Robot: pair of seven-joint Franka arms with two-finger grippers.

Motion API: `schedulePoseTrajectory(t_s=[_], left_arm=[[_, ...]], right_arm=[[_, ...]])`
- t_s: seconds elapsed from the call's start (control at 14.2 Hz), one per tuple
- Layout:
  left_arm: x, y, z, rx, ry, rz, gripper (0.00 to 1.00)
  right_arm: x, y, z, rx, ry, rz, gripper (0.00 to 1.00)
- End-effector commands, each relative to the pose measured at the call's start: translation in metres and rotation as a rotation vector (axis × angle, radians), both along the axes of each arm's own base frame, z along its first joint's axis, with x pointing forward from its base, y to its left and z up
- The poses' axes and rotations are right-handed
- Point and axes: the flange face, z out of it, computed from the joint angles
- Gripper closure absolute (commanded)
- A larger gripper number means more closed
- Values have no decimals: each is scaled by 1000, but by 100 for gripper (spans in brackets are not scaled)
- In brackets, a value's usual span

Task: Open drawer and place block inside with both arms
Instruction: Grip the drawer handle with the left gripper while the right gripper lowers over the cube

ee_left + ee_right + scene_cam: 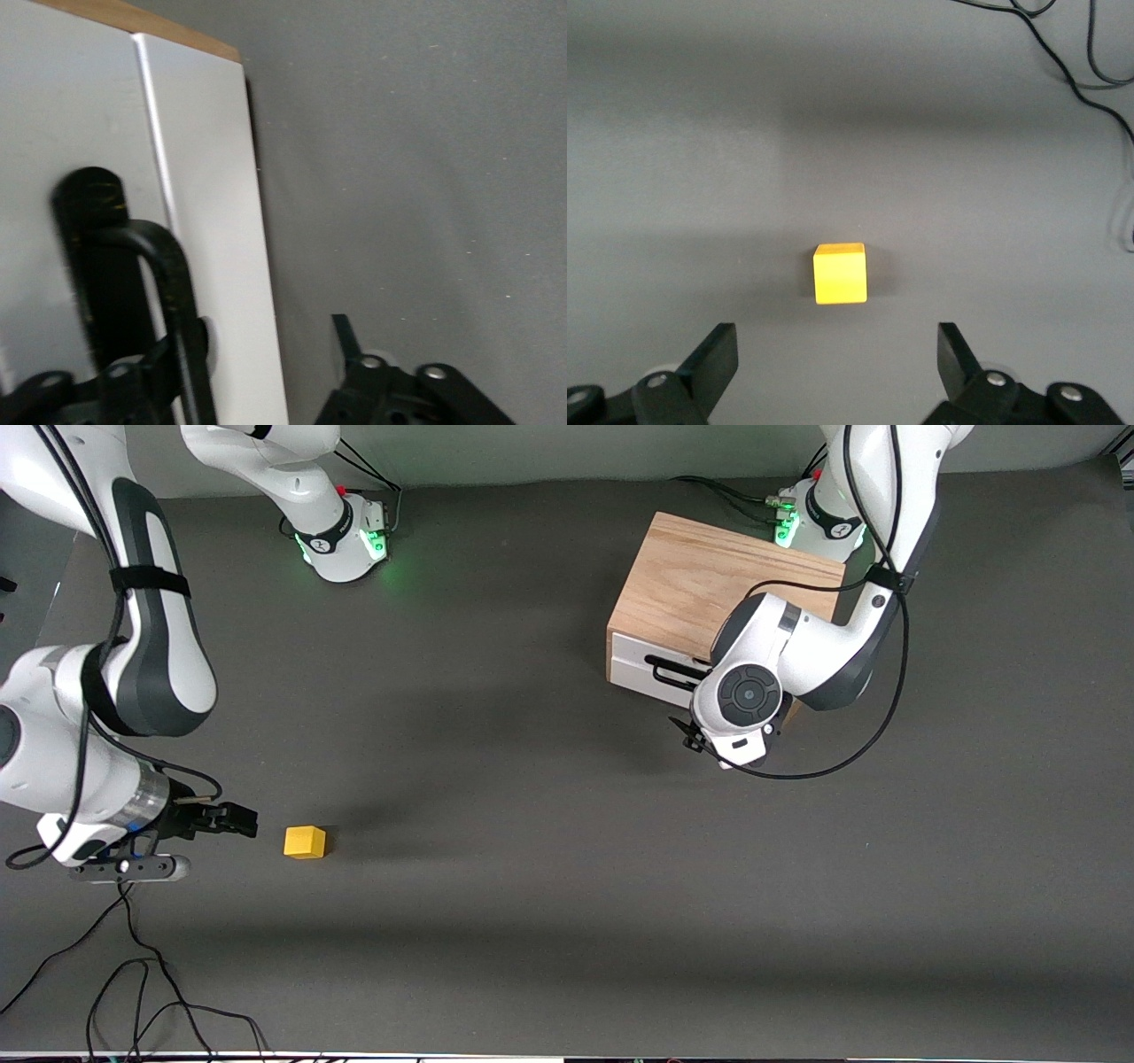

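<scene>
Step in hand, as I read it: left arm grabs the drawer handle, pull not started. The drawer [645, 666] looks shut, white front flush in the wooden cabinet [709, 584], centre right of the front view.

Left claw [266, 372] is at the handle [168, 292]. In the left wrist view one finger sits against the black bar at lower left and the other finger [350, 341] is out over bare tabletop [425, 177] at bottom centre. So the fingers are apart, straddling the bar, not yet pinching it. Whether the bar is centred in the gap I can't tell. In the front view the wrist hides the fingers.

To do this well:
- Get both fingers around the bar before any pull; a one-sided contact would probably slip off.
- Pull straight out along the drawer's travel, square to the front panel. A skewed pull could drag the cabinet across the tabletop instead.
- Open it wide enough for a drop from above.

Right claw [837, 354]: spread wide, empty, well above the tabletop at lower left of the front view. The block [840, 274] lies on the tabletop ahead of the fingertips, lined up with the gap and apart from both fingers. In the front view the block [305, 841] sits just beside the right claw [239, 821], well apart from the cabinet. Right arm is moving, not waiting on the drawer.
</scene>
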Motion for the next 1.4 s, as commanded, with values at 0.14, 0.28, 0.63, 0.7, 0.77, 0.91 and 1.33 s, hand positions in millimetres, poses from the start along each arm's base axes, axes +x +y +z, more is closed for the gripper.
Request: schedulePoseTrajectory(t_s=[0.14,0.28,0.63,0.7,0.77,0.91,1.33], left_arm=[[11,-10,11,-5,-78,-27,100],[17,-10,13,22,-108,-61,100],[53,-22,27,21,-189,-86,100],[62,-25,34,11,-210,-84,100],[71,-27,39,0,-227,-80,100],[81,-31,49,-15,-255,-91,100],[91,-30,59,-49,-309,-102,100]], right_arm=[[22,-6,-50,-14,-3,27,0],[24,-18,-72,-12,8,49,0],[24,-9,-106,-10,31,73,0],[23,-3,-112,-9,40,82,0],[22,5,-121,-11,52,93,0],[19,9,-135,-13,55,103,0],[10,0,-178,-16,52,95,0]])
